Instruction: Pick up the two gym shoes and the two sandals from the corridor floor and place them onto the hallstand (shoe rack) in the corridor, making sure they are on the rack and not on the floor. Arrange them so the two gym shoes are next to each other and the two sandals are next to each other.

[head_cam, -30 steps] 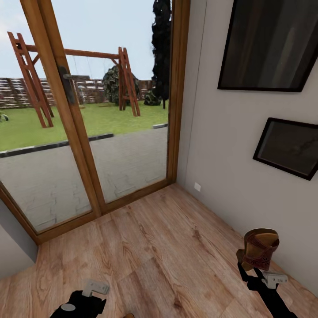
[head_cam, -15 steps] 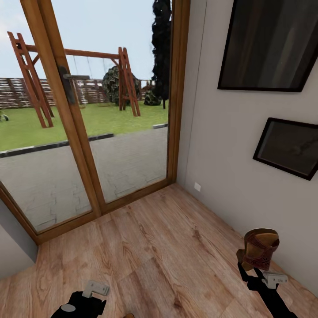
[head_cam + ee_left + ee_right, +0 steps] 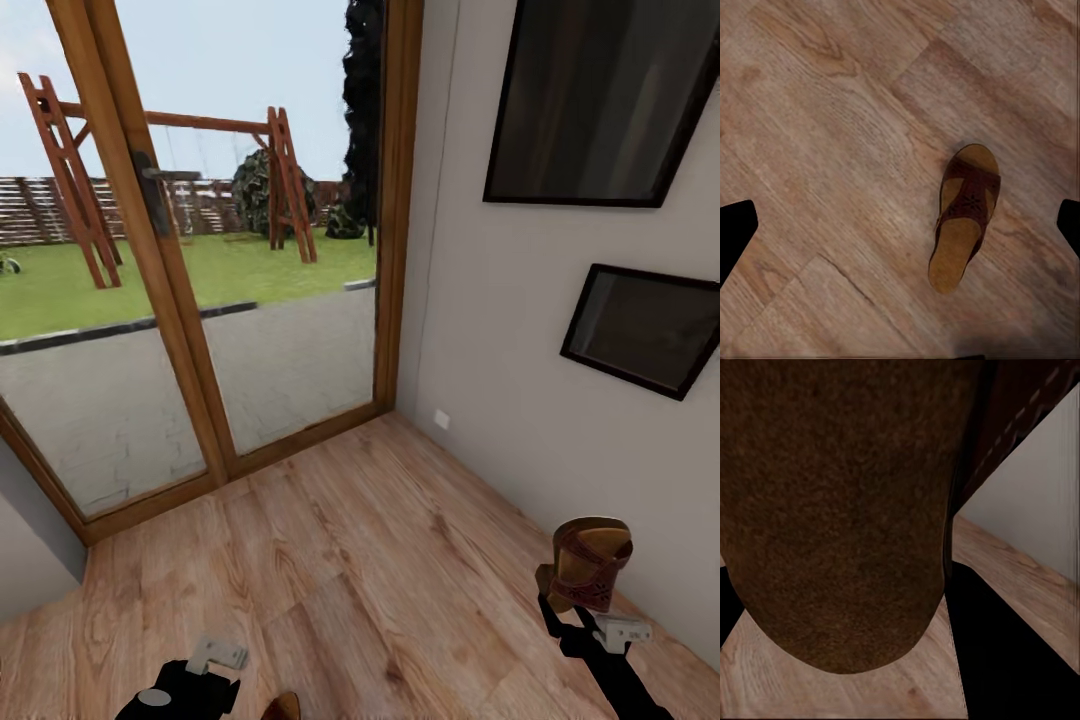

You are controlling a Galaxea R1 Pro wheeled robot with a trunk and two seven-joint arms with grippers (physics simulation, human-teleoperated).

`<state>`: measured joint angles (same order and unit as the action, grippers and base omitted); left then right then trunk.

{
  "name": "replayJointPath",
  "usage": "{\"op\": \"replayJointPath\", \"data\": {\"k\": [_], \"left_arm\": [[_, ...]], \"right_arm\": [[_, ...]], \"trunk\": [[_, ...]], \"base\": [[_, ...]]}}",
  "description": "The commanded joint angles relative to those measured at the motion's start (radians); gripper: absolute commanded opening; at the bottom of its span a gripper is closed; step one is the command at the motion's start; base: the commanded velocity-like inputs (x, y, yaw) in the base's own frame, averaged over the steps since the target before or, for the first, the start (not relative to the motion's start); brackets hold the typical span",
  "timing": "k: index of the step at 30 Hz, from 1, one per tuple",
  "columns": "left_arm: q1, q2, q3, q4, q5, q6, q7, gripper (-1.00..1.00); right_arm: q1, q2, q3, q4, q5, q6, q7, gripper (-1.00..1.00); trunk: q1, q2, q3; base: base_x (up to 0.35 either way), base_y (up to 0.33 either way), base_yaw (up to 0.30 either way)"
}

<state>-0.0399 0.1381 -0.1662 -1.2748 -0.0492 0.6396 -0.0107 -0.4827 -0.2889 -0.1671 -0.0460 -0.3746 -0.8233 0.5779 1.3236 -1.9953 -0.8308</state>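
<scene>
Since a second ago the head view has swung slightly: the two dark framed pictures [image 3: 597, 100] on the grey wall [image 3: 480, 380] sit further left, and a brown sandal tip [image 3: 282, 706] now pokes in at the bottom edge; the arms hold the same places. The right gripper [image 3: 575, 610] is closed on a sandal [image 3: 585, 562], held upright above the corridor floor [image 3: 350, 560] close to the wall, its patterned reddish-brown strap facing the camera and the tan insole showing above; its dark brown sole looms in the right wrist view. The left gripper [image 3: 205, 665] hangs low with its fingers [image 3: 735, 232] spread wide and empty. Below it the second sandal [image 3: 964, 215] lies flat on the planks, tan insole up, strap across the middle. Ahead stands a wood-framed glass door [image 3: 170, 300] with a swing set [image 3: 180, 170] outside.
</scene>
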Motion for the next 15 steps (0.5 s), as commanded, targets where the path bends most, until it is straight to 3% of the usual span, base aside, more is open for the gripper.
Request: {"op": "replayJointPath", "data": {"k": [1, 8, 15], "left_arm": [[0.000, 0.000, 0.000, 0.000, 0.000, 0.000, 0.000, 1.00], [0.000, 0.000, 0.002, -0.001, 0.000, 0.000, 0.000, 1.00], [0.000, -0.001, 0.003, -0.003, 0.000, 0.000, 0.000, 1.00]], "right_arm": [[0.000, 0.000, 0.000, 0.000, -0.002, 0.001, 0.002, -1.00], [0.000, 0.000, 0.000, 0.000, -0.003, 0.001, 0.002, -1.00], [0.000, 0.000, 0.000, 0.000, -0.003, 0.001, 0.002, -1.00]], "trunk": [[0.000, 0.000, 0.000], [0.000, 0.000, 0.000], [0.000, 0.000, 0.000]], "base": [[-0.250, -0.126, 0.000], [-0.092, -0.037, -0.008], [-0.010, -0.004, -0.140]]}}
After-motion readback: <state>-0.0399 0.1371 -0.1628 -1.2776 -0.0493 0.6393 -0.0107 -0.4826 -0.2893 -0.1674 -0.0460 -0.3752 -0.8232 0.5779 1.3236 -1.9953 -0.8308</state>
